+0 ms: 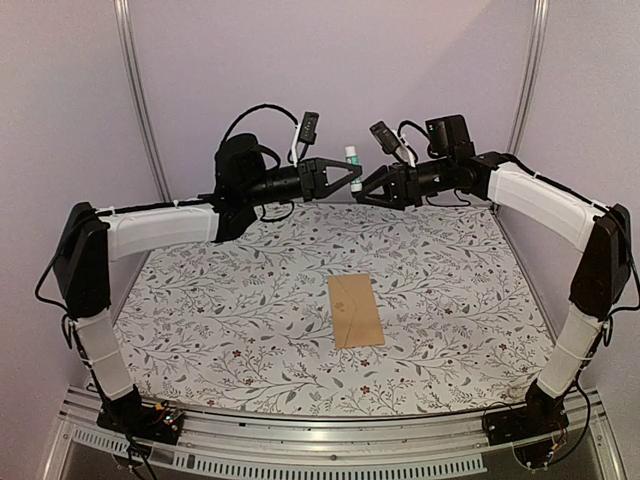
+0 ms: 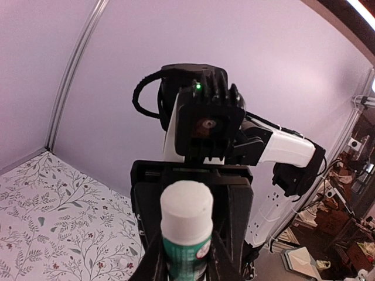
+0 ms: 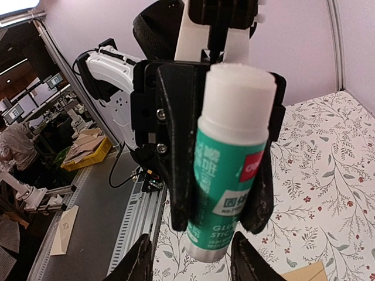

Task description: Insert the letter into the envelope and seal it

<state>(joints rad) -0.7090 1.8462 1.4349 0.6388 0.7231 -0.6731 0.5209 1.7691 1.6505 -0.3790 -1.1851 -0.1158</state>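
**Glue stick up, envelope waiting below**

Starting at the left, we see the left gripper (image 1: 350, 175) raised at the back of the table, its jaws clamped on the body of a glue stick (image 3: 234, 164). The stick stands upright with its white end on top. It is a rigid, smooth plastic tube, so we judge it could slide or twist in the grip if its end is pulled or turned. A firm hold around the green middle, as now, suits it best.

Near the middle, well below and in front of both claws, the envelope (image 1: 355, 311) lies flat on the flower-patterned table cover (image 1: 220, 300), long side running away from us. We cannot see the letter in any view, and we cannot tell whether it is already inside. The envelope is thin kraft paper, so we expect it to be light, bendy and easy to push across the cloth. With nothing standing proud of the surface, an edge or the flap is the place to take hold.

To the right, the right gripper (image 1: 366, 190) faces the stick with its jaws apart, flanking the lower end. We cannot tell whether they touch it.
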